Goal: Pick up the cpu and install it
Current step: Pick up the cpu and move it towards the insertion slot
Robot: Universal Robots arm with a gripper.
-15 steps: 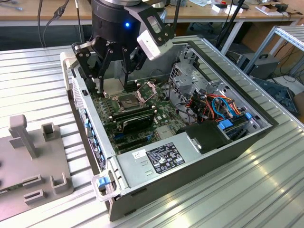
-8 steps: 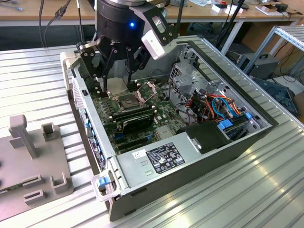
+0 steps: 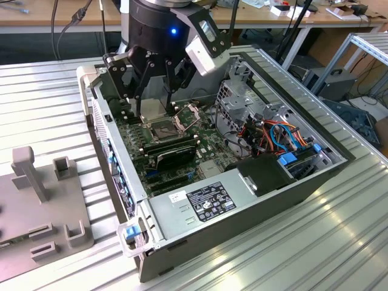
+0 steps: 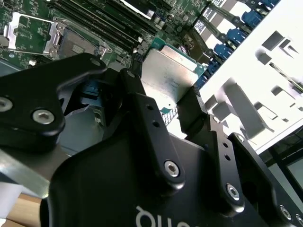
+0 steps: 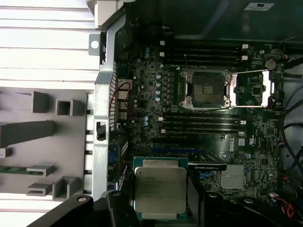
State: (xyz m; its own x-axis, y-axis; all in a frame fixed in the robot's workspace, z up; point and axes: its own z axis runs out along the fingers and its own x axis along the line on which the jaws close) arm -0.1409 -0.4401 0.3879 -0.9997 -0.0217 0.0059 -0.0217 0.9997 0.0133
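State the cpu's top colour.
The cpu has a dull silver-grey top with a green rim, clearest in the first wrist view.

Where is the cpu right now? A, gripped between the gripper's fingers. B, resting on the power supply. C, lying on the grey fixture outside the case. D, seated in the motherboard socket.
A: both wrist views show the cpu clamped in the gripper, apart from the open, empty socket.

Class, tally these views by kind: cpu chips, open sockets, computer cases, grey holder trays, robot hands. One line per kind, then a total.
cpu: 1, gripped in the hand
socket: 1, bracket open
computer case: 1
grey holder tray: 1
hand: 1
Total: 5
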